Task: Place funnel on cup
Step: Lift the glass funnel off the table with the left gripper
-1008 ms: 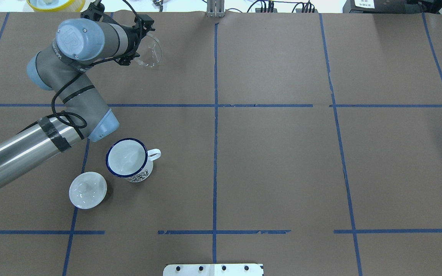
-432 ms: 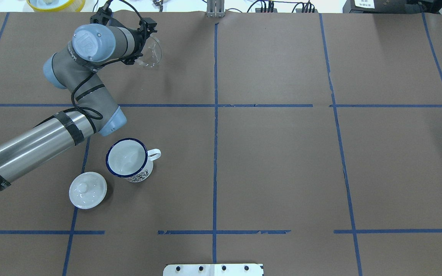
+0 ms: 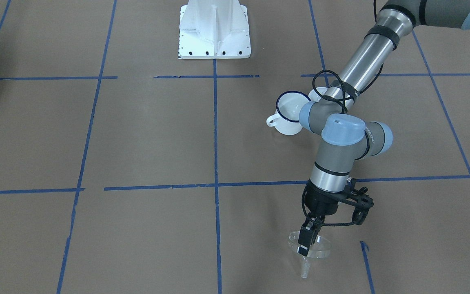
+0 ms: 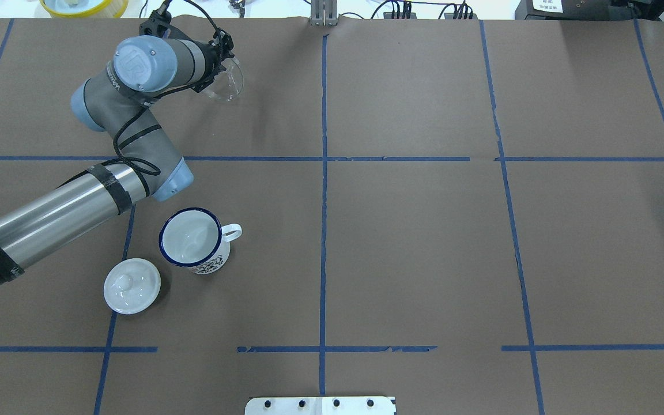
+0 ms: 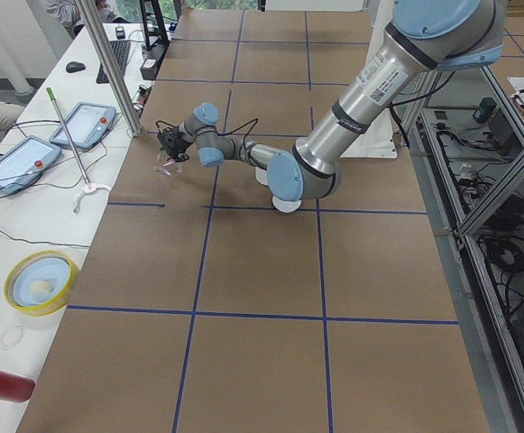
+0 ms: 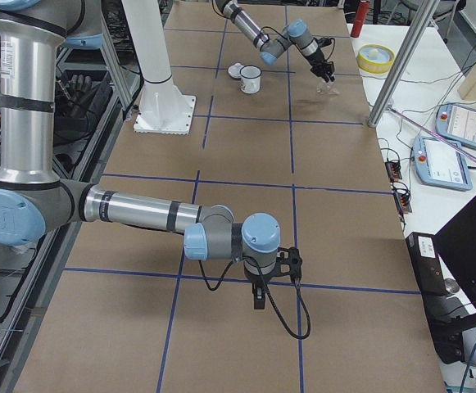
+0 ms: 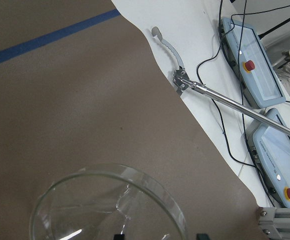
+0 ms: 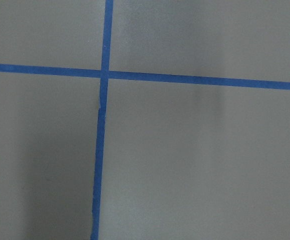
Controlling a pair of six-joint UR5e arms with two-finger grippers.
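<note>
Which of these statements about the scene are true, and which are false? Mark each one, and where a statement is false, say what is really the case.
1. The left hand grips the clear transparent funnel at its rim. True.
2. The white enamel mug with a dark blue rim stands upright. True.
3. The funnel sits on the mug. False: the hand holds the funnel well away from the mug, near the far edge.
4. The round white knobbed lid covers the mug. False: the lid lies beside the mug, whose mouth is open.
</note>
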